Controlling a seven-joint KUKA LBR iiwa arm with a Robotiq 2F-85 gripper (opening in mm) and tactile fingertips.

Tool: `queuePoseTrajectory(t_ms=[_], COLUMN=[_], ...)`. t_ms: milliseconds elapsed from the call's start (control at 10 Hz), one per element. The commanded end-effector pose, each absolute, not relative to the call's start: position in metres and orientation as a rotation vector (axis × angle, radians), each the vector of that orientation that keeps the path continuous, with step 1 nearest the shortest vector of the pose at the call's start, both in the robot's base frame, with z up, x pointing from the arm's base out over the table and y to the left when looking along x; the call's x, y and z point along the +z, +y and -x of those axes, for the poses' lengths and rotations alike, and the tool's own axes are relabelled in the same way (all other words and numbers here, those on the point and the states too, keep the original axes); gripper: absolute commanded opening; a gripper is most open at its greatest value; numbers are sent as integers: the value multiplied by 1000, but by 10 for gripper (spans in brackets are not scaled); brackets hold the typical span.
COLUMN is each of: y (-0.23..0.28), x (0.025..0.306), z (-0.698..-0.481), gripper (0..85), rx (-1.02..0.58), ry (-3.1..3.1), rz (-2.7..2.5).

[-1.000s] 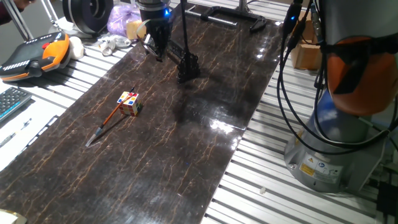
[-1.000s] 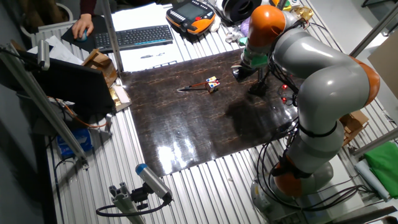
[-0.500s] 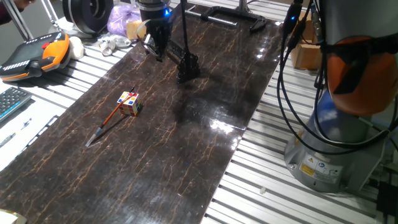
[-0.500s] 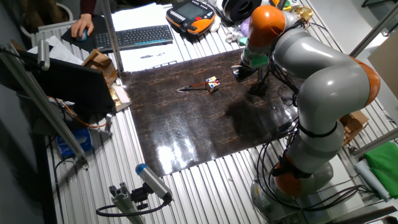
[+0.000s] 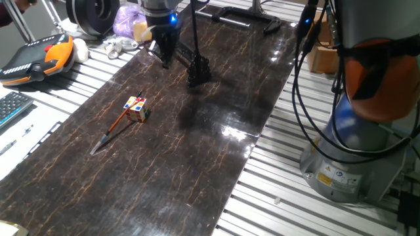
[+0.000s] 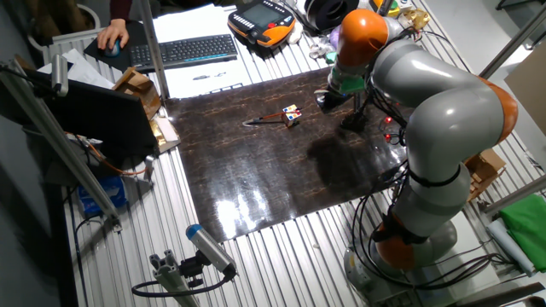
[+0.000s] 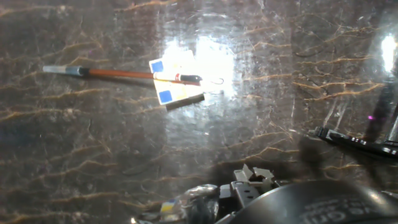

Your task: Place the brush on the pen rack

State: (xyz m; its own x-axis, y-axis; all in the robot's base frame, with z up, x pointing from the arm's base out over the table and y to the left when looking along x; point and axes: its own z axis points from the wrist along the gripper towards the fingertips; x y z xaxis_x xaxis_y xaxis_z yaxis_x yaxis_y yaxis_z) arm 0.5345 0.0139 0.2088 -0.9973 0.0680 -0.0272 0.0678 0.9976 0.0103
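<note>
While the arm (image 6: 444,111) bends over the far end of the dark marbled mat (image 5: 164,151), its wrist now sits a little further toward the mat's near end than half a second ago; nothing else on the mat has shifted. The gripper (image 5: 164,52) hangs low just beside the slanted bar of the pen rack (image 5: 193,65), and whether its fingers are spread or closed I cannot tell from any view; nothing shows between them.

Well apart from it, the brush (image 5: 117,126) slants up from the mat, grey tip pointing toward the near end, its upper end touching the puzzle cube (image 5: 136,109). A black metal frame (image 5: 246,16) stands at the far edge of the mat, and an orange teach pendant (image 5: 36,56) and keyboard (image 6: 183,51) rest on the slatted table beyond.

Looking along the fingers, the hand view shows the brush (image 7: 118,74) running across the cube (image 7: 176,78), whose top is washed out by glare.
</note>
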Motion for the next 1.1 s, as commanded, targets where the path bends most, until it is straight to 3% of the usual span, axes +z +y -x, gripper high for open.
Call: queuePoseTrajectory(t_ms=[0, 200, 1000], y=[17, 16, 55], x=[212, 223, 187], z=[-536, -540, -550], gripper=[7, 7, 7], rx=[-6, -4, -18], ry=[3113, 3128, 3078], rz=[-109, -112, -475])
